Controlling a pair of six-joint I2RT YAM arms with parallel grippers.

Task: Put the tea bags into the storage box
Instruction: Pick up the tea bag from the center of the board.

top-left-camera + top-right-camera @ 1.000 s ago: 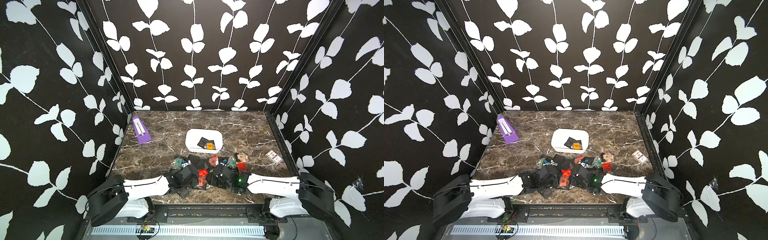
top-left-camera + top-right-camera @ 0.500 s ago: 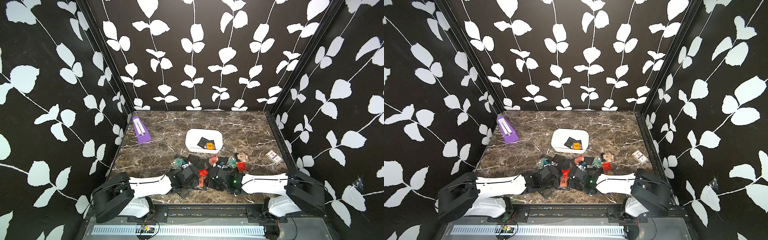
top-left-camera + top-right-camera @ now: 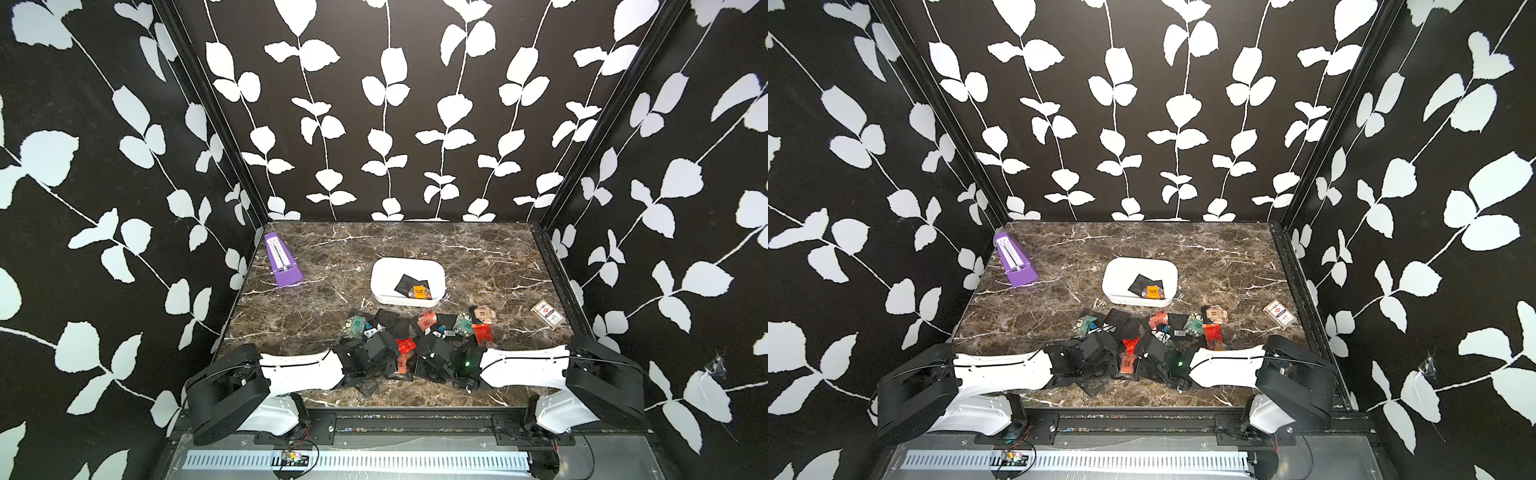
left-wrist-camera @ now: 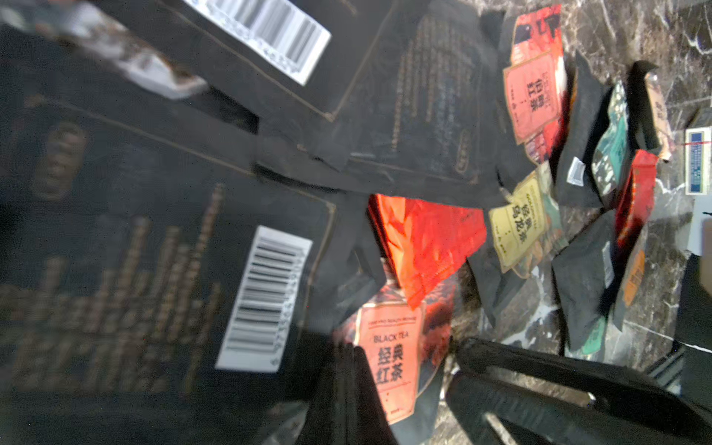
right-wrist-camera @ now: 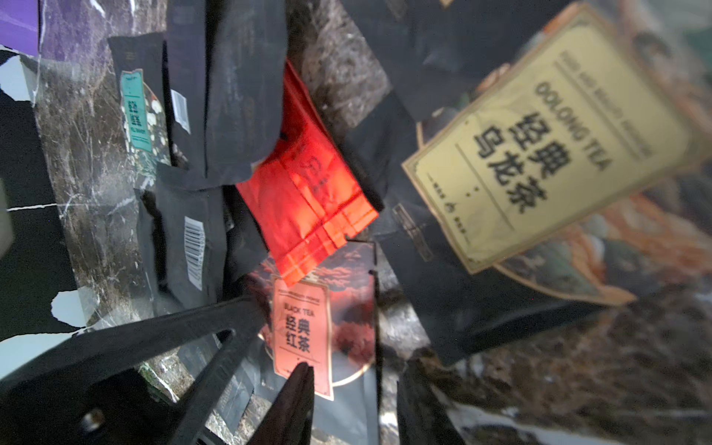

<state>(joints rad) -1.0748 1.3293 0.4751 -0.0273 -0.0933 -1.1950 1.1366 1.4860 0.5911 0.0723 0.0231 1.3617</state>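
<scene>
Both arms have edged inward, low over the tea bags (image 3: 426, 321). Wrist views alone show left gripper (image 4: 348, 356) pinched shut, right gripper (image 5: 354, 379) narrow, perhaps on a salmon sachet (image 5: 300, 327).

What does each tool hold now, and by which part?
It cannot be told: the left tool, shut, and the right tool lie among the tea bags, but no grip shows.

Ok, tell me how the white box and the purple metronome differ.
The box is white; the metronome is purple. The box is low, rounded and open-topped; the metronome is a tall tapering pyramid. The box sits mid-table with tea bags inside; the metronome stands at the far left corner. Both rest on the marble table.
</scene>
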